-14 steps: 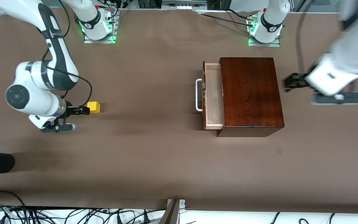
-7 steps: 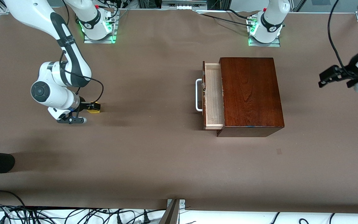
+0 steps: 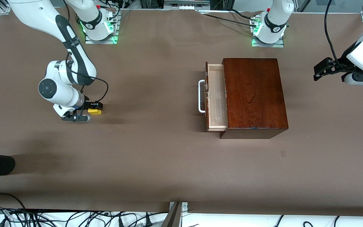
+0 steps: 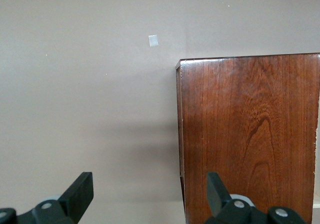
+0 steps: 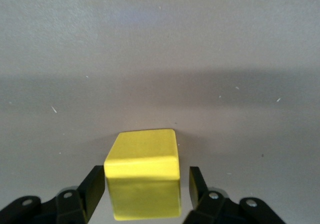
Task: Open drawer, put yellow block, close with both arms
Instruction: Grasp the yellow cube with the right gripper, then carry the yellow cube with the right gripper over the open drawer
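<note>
Brown desk (image 3: 156, 151) carries a dark reddish-brown wooden box (image 3: 254, 94) toward the left arm's end. Its drawer (image 3: 216, 96) is pulled out, pale wood lining exposed, white handle (image 3: 201, 96) on the front facing the right arm's end.

Left end effector (image 3: 319, 71) hangs in the air over bare desk beside the box, fingers (image 4: 80, 194) spread wide, nothing between them.

Right end effector (image 3: 94, 106) is low at the desk, straddling the yellow block (image 3: 95, 111); one finger (image 5: 94, 186) touches the block, the other stands just clear. Block rests on the desk, well apart from the drawer.
</note>
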You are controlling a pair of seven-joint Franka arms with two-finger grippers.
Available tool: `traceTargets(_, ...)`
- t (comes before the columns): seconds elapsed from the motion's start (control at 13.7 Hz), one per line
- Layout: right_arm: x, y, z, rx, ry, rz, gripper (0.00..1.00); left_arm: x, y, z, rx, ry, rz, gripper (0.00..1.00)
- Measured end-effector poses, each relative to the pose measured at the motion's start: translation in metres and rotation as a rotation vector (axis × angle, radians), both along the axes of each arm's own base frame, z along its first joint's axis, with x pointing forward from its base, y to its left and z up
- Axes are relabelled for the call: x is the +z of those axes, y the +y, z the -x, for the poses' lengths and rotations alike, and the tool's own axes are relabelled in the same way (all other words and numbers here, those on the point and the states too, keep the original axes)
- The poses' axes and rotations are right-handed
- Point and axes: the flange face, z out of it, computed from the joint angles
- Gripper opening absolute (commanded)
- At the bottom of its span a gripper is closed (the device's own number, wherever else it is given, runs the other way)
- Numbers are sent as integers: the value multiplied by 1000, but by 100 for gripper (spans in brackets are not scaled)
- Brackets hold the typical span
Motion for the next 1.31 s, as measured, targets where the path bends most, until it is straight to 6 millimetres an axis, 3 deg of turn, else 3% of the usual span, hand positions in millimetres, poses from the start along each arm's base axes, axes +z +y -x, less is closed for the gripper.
traceTargets(0.07,0,0,0,0,-2,0,3,0,0,0,1,0,0,100)
traceTargets(0.29,15,8,-13,14,-17,-9,0,0,2,0,14,1,0,100)
traceTargets(0.36,33,18,-25,31,-6,-19,0,0,2,0,25,1,-1,100)
traceTargets(0.51,96,51,-55,86,14,-49,0,0,-8,1,49,-1,-3,100)
traceTargets(0.66,173,104,-77,174,-32,-81,0,1,-22,2,59,-3,-4,100)
traceTargets(0.8,219,167,-76,275,-86,-102,0,1,-26,2,62,-4,-5,100)
traceTargets(1.02,236,262,-48,430,-111,-131,0,1,-27,2,61,-4,-5,100)
traceTargets(1.31,241,409,12,728,-146,-199,0,1,-26,2,62,-5,-5,100)
